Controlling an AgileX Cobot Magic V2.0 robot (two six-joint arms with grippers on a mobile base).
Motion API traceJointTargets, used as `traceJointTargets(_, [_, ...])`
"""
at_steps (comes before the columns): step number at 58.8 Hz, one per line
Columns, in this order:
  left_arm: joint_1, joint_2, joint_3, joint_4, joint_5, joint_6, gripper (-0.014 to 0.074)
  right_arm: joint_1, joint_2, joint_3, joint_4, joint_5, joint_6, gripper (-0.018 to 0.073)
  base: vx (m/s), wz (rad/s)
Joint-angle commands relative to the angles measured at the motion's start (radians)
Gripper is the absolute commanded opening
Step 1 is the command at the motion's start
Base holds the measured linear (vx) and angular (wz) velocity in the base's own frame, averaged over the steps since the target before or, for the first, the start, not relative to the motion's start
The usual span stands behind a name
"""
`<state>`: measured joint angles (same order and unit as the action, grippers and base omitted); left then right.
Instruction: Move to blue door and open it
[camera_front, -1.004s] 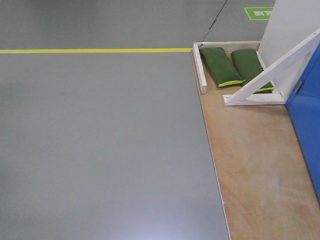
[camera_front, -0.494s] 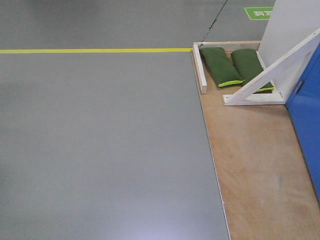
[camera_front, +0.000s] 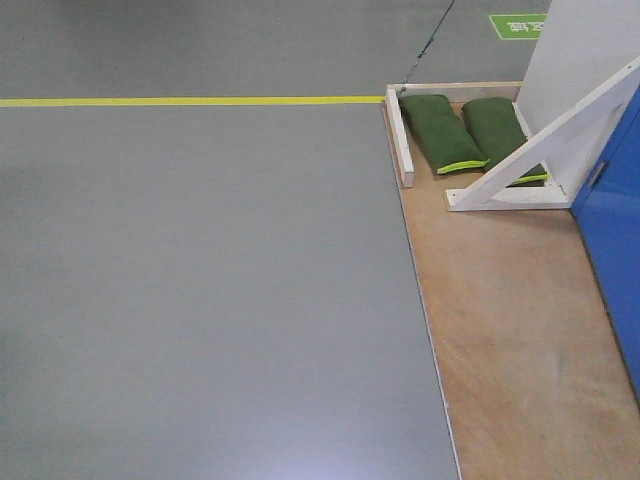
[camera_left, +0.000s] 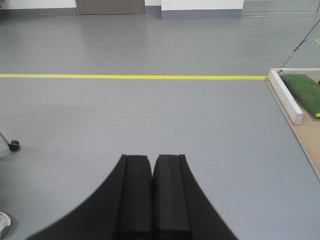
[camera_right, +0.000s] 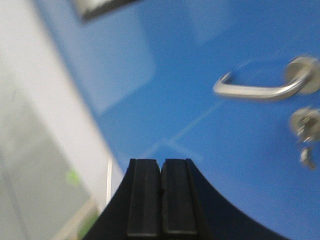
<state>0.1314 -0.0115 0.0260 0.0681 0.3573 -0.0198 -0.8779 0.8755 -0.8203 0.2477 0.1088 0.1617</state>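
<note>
Ahead of right claw: blue door, near, its lever handle up and to the right, untouched.
Right claw: pressed closed, empty.
Left claw: closed, empty, above grey floor.

bags on the platform's far end, brace before them, door along its right

Left gripper: matte black, two flat rectangular pads side by side, thin dark seam between them, outer shells curving wide toward the base. Right gripper: same black build, squared tips, raised rim along each pad's outer edge, shells flaring below. View slightly blurred.
</note>
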Motion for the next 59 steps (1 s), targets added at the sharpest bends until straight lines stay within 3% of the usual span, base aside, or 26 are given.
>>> traceJointTargets(1, [-0.001,-0.014,-0.027,-0.003,-0.077,-0.007,0.0073,-0.115,0.046,-0.091,0.152,-0.167,-0.023,0.0008,0.0,0.0])
traceJointTargets(11, [-0.001,-0.014,-0.027,-0.003,-0.077,-0.007,0.0073,-0.274,0.161,-0.205,0.329,-0.215,-0.025,0.0008,0.0,0.0])
traceJointTargets(24, [-0.001,-0.014,-0.027,-0.003,-0.077,-0.007,0.0073,-0.314,0.343,-0.4,0.471,-0.22,-0.026,0.0008,0.0,0.0])
traceJointTargets(25, [-0.001,-0.014,-0.027,-0.003,-0.077,-0.007,0.0073,-0.314,0.42,-0.476,0.488,-0.228,-0.029,0.0008,0.0,0.0])
traceJointTargets(41, [-0.001,-0.014,-0.027,-0.003,-0.077,-0.007,0.0073,-0.316,0.619,-0.708,0.487,-0.319,-0.029,0.0008,0.0,0.0])
traceJointTargets(59, [-0.001,-0.014,-0.027,-0.003,-0.077,-0.007,0.0073,-0.422,0.758,-0.883,0.486,-0.309,-0.029,0.0008,0.0,0.0])
